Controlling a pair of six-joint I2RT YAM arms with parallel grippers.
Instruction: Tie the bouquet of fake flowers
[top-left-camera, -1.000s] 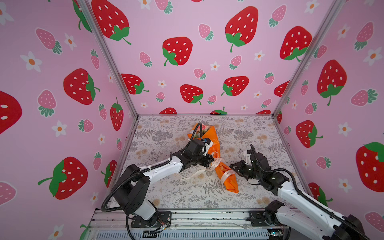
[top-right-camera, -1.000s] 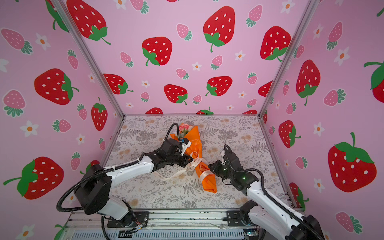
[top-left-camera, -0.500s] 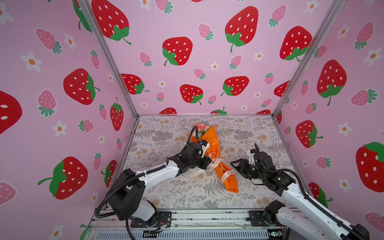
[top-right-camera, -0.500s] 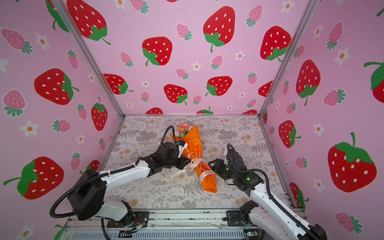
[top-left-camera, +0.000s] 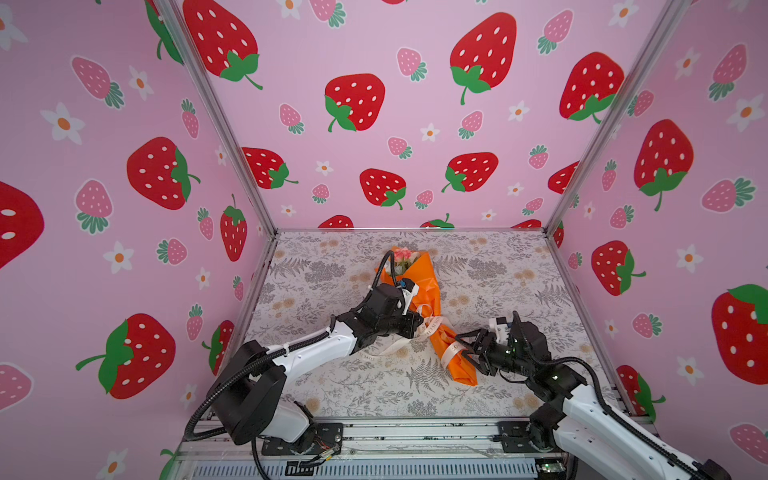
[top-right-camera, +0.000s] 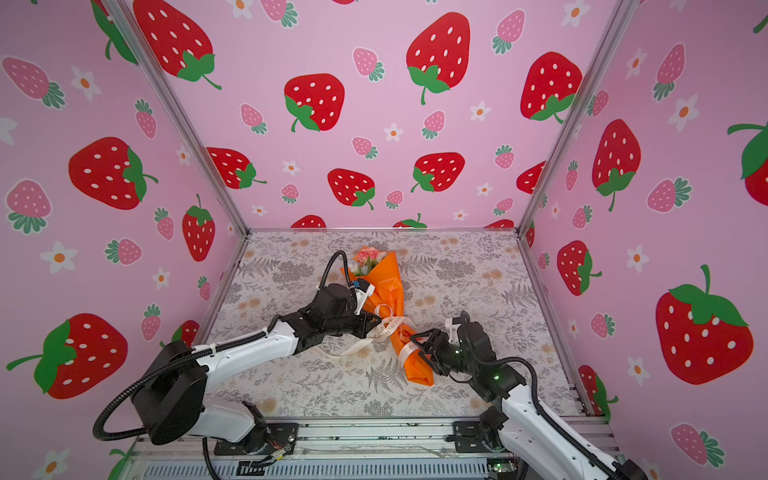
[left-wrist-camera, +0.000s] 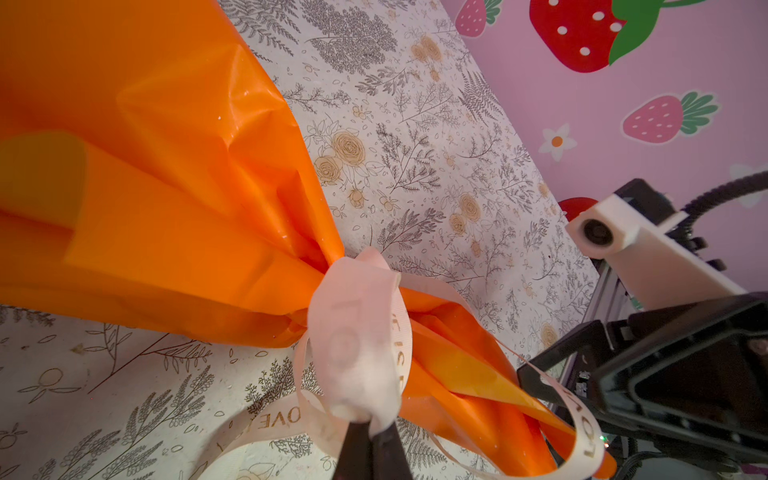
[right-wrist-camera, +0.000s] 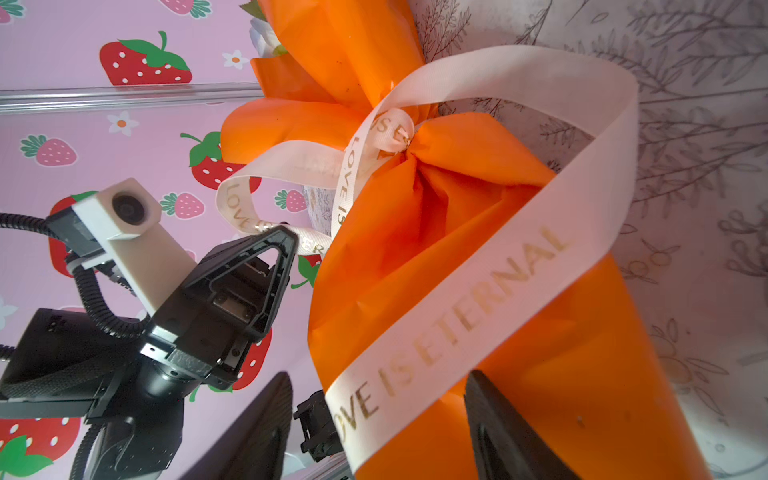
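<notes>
Bouquet of pink-peach fake roses (top-left-camera: 404, 254) pokes from far end of orange wrapping-paper cone (top-left-camera: 424, 286), left gripper (left-wrist-camera: 368, 440) pinching cream printed ribbon (left-wrist-camera: 353, 328) at cone's tied waist, right gripper (right-wrist-camera: 380, 376) spread wide astride cone's near tail.

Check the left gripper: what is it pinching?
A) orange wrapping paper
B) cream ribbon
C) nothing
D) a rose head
B: in the left wrist view the left gripper is shut on the cream ribbon, just below where it cinches the orange wrapping paper.
</notes>
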